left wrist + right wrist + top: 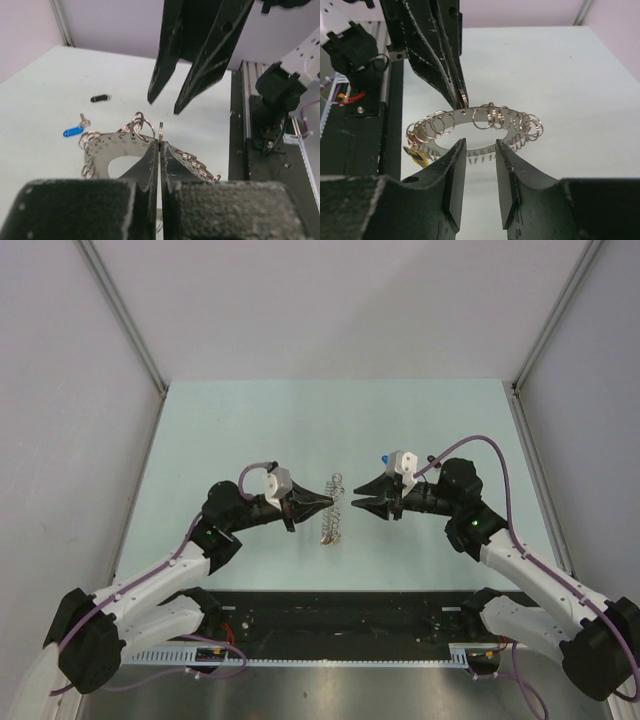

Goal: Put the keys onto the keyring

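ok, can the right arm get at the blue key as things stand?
Probably yes: the right tool is open and empty, and the blue key lies on bare table beside the keyring, nothing over it.

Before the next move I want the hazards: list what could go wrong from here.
1. The left gripper pinches only one small loop of the keyring; it may slip or swing.
2. The right gripper, open and empty, sits close to the loops and could snag them.

The right tool (480,175), jaws parted, sits just short of the keyring (475,131), which the left tool (461,97) pinches by one loop above the pale tabletop (560,75), a yellow key (418,156) at its left edge.
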